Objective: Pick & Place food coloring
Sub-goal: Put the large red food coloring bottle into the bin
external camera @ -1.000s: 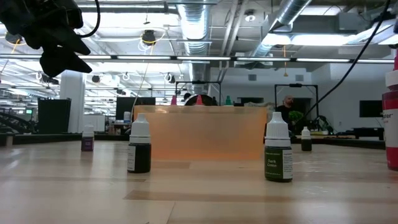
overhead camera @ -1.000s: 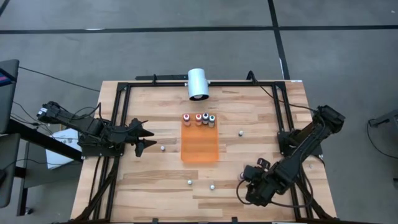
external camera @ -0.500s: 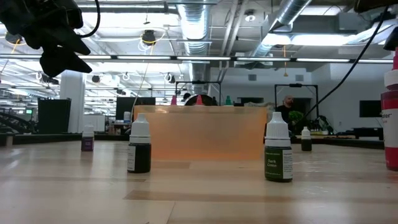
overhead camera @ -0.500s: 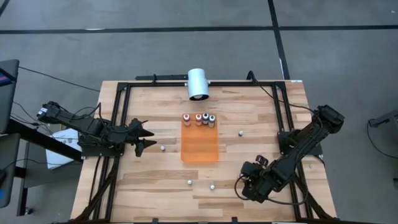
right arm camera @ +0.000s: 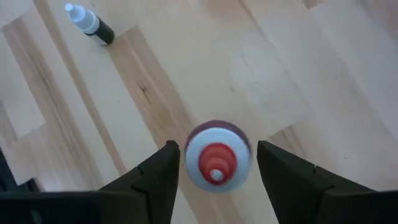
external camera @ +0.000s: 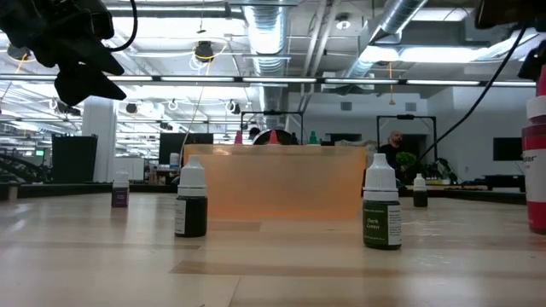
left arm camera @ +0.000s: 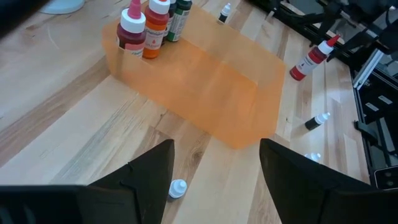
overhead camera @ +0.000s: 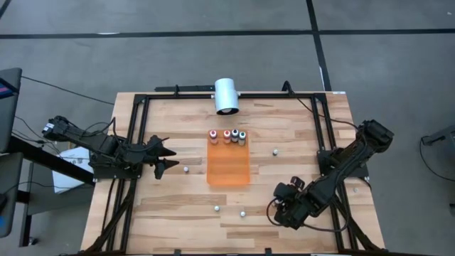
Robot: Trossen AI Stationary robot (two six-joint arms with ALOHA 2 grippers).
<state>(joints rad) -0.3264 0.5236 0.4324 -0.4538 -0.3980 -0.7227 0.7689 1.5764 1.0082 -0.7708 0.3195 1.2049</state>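
Several food coloring bottles [overhead camera: 227,136] stand upright in a row at the far end of a flat orange tray [overhead camera: 227,169]. A red bottle with a white cap [right arm camera: 216,158] stands upright on the table near the front right, also visible as the red bottle [external camera: 536,162] at the low view's right edge. My right gripper [overhead camera: 279,208] points down over it, open, one finger on each side of the cap [right arm camera: 214,171]. My left gripper [overhead camera: 162,158] hangs open above the table's left side, with nothing between its fingers [left arm camera: 214,180].
Loose small bottles stand on the wood: a dark one [external camera: 191,203], a dark green one [external camera: 381,209], one by the left gripper [overhead camera: 186,169] and one right of the tray [overhead camera: 275,151]. A white cylinder [overhead camera: 227,95] lies at the far edge. Black frame rails [overhead camera: 138,142] run along the table's sides.
My right gripper has come down and gone a little toward the table's left edge, over the red bottle. The bottle has stayed upright in its place.
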